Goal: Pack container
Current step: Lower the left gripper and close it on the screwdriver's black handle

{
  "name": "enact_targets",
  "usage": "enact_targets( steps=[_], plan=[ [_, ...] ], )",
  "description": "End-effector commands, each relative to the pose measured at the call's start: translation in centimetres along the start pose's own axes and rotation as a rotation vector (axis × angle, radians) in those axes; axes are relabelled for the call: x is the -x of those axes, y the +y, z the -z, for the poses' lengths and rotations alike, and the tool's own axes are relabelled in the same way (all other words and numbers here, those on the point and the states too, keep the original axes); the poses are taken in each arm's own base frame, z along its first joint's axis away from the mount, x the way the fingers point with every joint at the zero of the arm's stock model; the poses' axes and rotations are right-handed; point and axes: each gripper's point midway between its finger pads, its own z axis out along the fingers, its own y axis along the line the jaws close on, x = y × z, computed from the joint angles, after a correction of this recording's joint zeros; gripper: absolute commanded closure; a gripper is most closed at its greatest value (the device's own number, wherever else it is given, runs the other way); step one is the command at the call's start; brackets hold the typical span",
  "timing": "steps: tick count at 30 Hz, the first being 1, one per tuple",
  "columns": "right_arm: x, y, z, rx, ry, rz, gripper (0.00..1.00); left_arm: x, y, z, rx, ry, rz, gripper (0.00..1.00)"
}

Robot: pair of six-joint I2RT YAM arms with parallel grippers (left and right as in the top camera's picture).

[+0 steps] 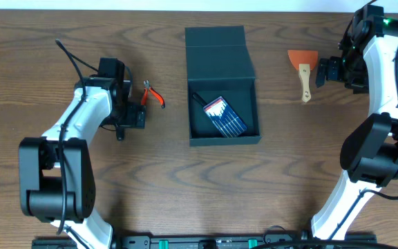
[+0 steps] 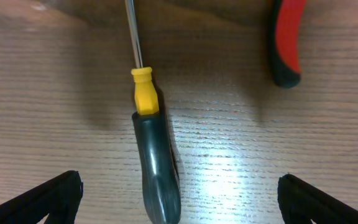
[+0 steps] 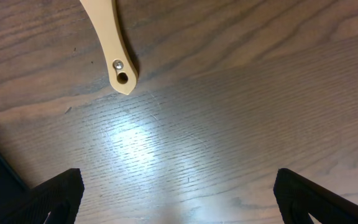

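The container (image 1: 222, 52) is a dark teal-grey square box in the middle of the table, open with its flap lid folded back. A pack of blue tools (image 1: 224, 115) lies inside. My left gripper (image 1: 133, 115) is open and low over a screwdriver (image 2: 155, 168) with a grey handle and yellow collar, which lies between its fingers (image 2: 179, 202) untouched. Red-handled pliers (image 1: 153, 95) lie just right of it, also in the left wrist view (image 2: 286, 43). My right gripper (image 1: 322, 71) is open and empty (image 3: 179, 199), beside a scraper (image 1: 304, 72) with an orange blade and wooden handle (image 3: 107, 37).
The wooden table's far edge (image 1: 150, 8) runs along the top. Both arm bases stand at the near edge. A thin black cable (image 1: 71, 55) trails from the left arm.
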Motion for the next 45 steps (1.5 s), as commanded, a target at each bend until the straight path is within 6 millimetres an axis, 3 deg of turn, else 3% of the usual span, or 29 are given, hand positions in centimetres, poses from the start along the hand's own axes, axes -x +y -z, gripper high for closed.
enact_targets(
  steps=[1, 15, 36, 39, 43, 45],
  plan=[
    [-0.1, -0.2, -0.1, -0.004, 0.005, 0.002, 0.01, 0.2, 0.3, -0.4, 0.007, 0.012, 0.045, 0.01],
    [-0.1, -0.2, -0.1, -0.004, 0.005, 0.002, 0.01, -0.4, 3.3, -1.6, 0.021, 0.047, 0.249, 0.01],
    [-0.1, -0.2, -0.1, -0.004, 0.005, 0.002, 0.01, -1.4, 1.8, -3.5, -0.071, 0.124, 0.260, 0.00],
    [-0.1, -0.2, -0.1, -0.004, 0.005, 0.002, 0.01, -1.6, 1.8, -3.4, -0.073, 0.133, 0.261, 0.13],
    [-0.1, -0.2, -0.1, -0.004, 0.005, 0.002, 0.01, -1.7, 1.6, -3.4, -0.080, 0.140, 0.261, 0.40],
    [-0.1, -0.2, -0.1, -0.004, 0.005, 0.002, 0.01, -1.7, 1.3, -3.4, -0.098, 0.141, 0.262, 0.44]
  ],
)
